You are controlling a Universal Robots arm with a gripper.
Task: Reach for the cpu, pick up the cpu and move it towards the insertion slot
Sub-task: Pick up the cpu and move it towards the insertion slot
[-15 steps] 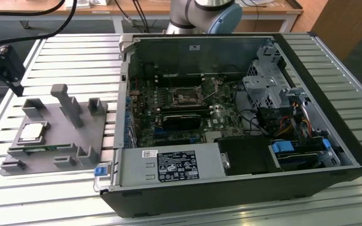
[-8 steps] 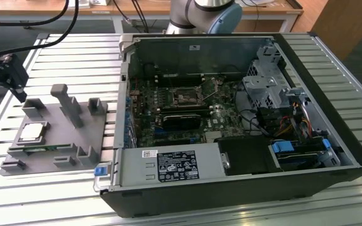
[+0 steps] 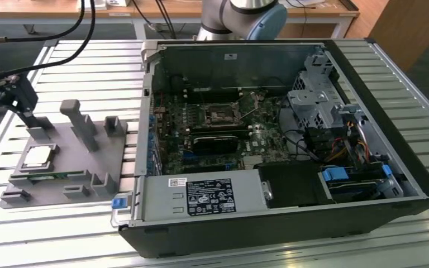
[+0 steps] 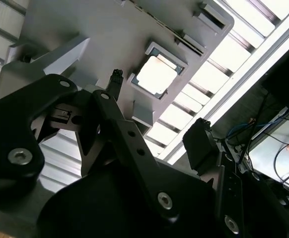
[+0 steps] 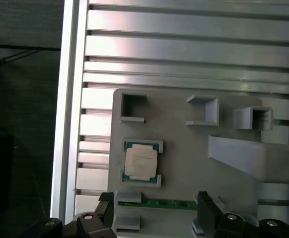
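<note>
The arm's gripper [image 3: 29, 118] hovers over a grey holder [image 3: 67, 163] on the slatted table [image 3: 87, 67], its fingers [image 5: 106, 207] spread wide apart and gripping nothing. The cpu [image 5: 141, 162] lies flat in its square recess on the holder, near a narrow green strip [image 5: 159, 204] and touched by neither finger. The insertion slot [image 3: 220, 116] sits well apart, inside the open computer case [image 3: 274, 223] to the exterior view's right.
</note>
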